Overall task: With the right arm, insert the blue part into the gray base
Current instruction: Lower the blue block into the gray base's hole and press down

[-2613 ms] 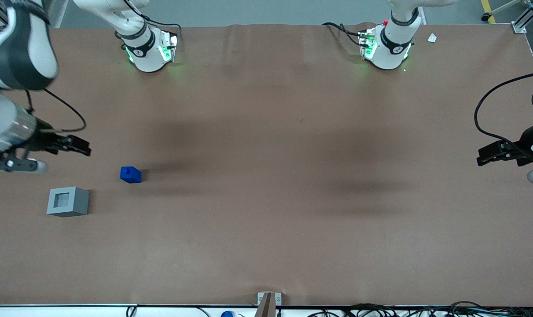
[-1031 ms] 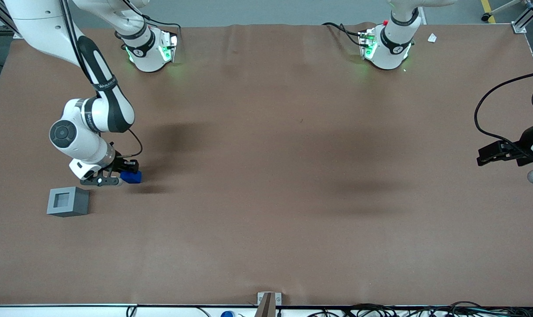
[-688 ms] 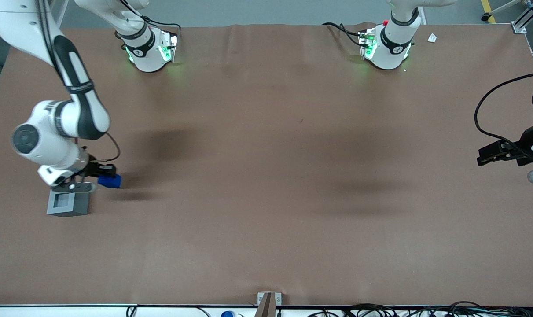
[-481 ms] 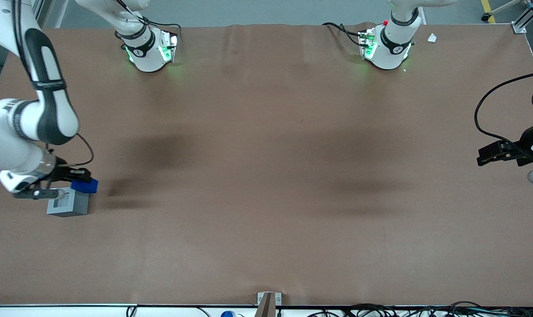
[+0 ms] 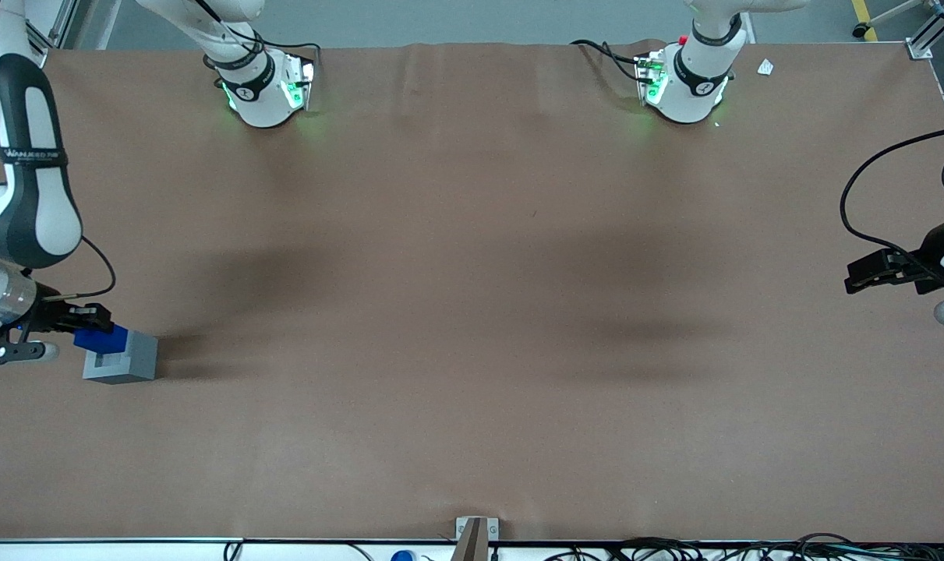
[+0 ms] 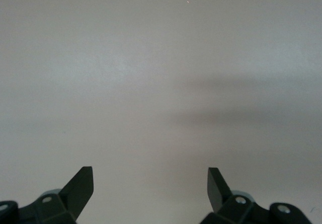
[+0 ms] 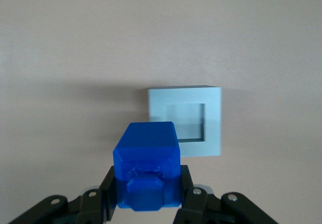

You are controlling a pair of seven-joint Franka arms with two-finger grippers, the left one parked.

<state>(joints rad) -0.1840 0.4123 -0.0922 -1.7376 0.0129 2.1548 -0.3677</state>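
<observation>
The blue part (image 5: pixel 100 340) is held tight between the black fingers of the gripper (image 5: pixel 90 331), in the air above the gray base (image 5: pixel 121 360). The base's square hole (image 7: pixel 185 122) is seen plainly only from the right wrist; from the front it is partly covered by the blue part. The brown table (image 5: pixel 472 312) lies around them.

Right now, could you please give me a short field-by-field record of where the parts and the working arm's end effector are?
held part: small bright blue plastic block, stub facing the wrist camera
end effector: shut on the blue block, above the table at the working arm's end
target: light gray plastic cube with a square recess, standing on the table
recess: unfilled
alignment: the blue block overlaps one edge of the cube, not centred over the recess
surface: brown table covering
</observation>
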